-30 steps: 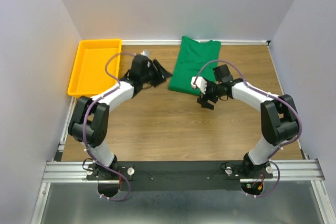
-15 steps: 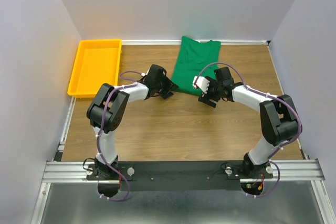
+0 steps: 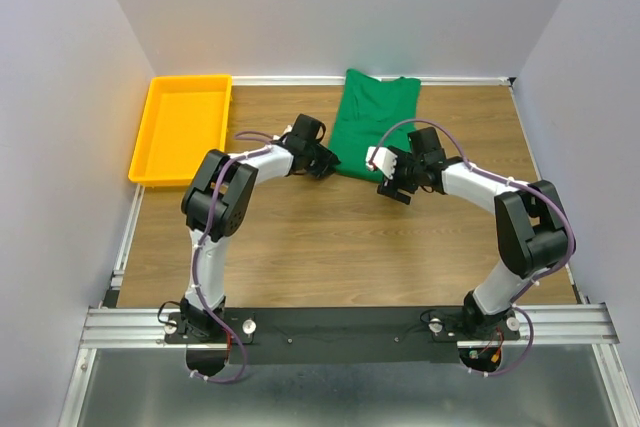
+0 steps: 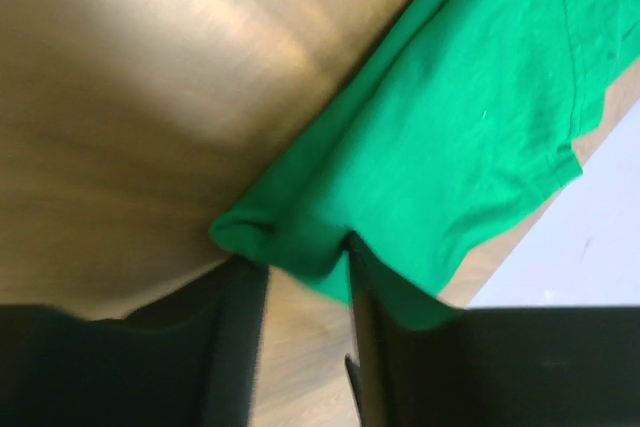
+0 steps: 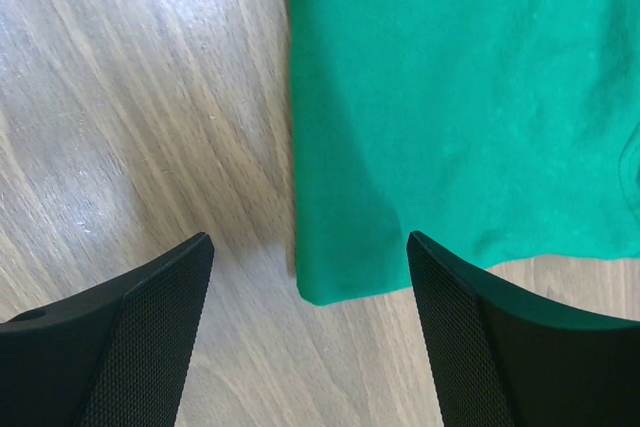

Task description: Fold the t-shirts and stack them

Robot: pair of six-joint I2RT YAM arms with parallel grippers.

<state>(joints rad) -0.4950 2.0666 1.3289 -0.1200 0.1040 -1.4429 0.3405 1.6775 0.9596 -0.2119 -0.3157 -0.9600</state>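
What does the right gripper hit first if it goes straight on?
Most likely the t-shirt: its near corner lies dead ahead, between the open jaws of the right gripper. Depth is unclear.

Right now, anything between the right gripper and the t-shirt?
Nothing. In the right wrist view the right gripper stands open with the t-shirt's near corner between its fingers; only bare wooden table shows around it.

Yellow tray point(image 3: 185, 129) on wooden table point(image 3: 330, 242), far-left corner
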